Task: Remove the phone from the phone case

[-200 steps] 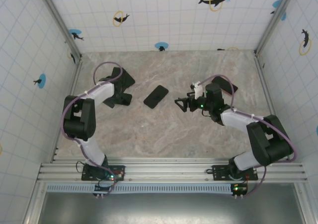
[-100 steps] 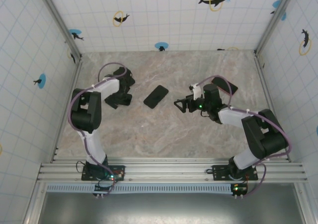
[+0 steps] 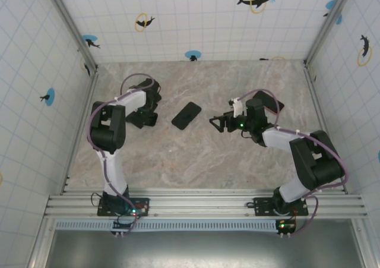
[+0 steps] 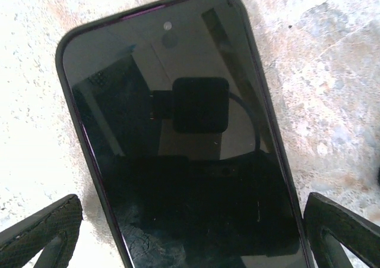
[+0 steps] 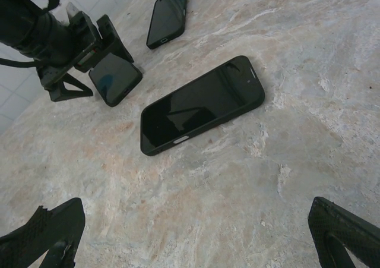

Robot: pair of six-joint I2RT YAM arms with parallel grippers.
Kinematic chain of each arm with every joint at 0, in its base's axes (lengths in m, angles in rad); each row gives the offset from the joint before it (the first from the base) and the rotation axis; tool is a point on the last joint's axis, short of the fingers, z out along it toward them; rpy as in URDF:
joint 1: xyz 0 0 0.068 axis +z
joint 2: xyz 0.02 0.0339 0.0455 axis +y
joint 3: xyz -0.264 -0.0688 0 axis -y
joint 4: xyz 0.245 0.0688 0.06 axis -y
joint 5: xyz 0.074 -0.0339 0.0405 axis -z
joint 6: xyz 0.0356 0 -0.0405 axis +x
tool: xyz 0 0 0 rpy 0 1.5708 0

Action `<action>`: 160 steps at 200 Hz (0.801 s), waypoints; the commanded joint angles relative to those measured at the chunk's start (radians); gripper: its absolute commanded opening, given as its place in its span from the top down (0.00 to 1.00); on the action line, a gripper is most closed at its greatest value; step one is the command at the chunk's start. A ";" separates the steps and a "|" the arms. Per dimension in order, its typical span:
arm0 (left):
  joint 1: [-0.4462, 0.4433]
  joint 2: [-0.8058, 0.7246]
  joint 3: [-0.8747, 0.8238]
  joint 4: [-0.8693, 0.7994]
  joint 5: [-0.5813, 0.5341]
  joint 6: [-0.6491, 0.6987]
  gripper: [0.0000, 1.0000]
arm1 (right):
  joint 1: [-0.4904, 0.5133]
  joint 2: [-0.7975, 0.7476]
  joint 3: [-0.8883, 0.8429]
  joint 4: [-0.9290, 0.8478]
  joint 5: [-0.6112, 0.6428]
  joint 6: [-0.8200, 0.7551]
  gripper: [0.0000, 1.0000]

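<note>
My left gripper straddles, fingers spread, the glossy black phone in its dark case (flat on the beige marbled tabletop); my right gripper hangs spread wide too.

Veined marble tabletop, and flat in the middle lies a black cased phone, screen up. Left of it, a second phone lies flat too; a third phone sits farther back near the tiled wall.
</note>
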 commanded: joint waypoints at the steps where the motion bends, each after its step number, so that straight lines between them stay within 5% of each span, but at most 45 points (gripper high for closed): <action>1: -0.007 0.041 0.035 -0.109 0.015 -0.068 0.02 | -0.014 0.014 0.005 0.063 -0.048 0.031 0.01; 99: 0.003 0.069 0.038 -0.131 0.061 -0.157 0.04 | -0.051 0.007 -0.038 0.135 -0.107 0.095 0.01; 160: 0.021 0.013 -0.023 -0.061 0.056 -0.110 0.24 | -0.056 -0.012 -0.052 0.133 -0.107 0.106 0.01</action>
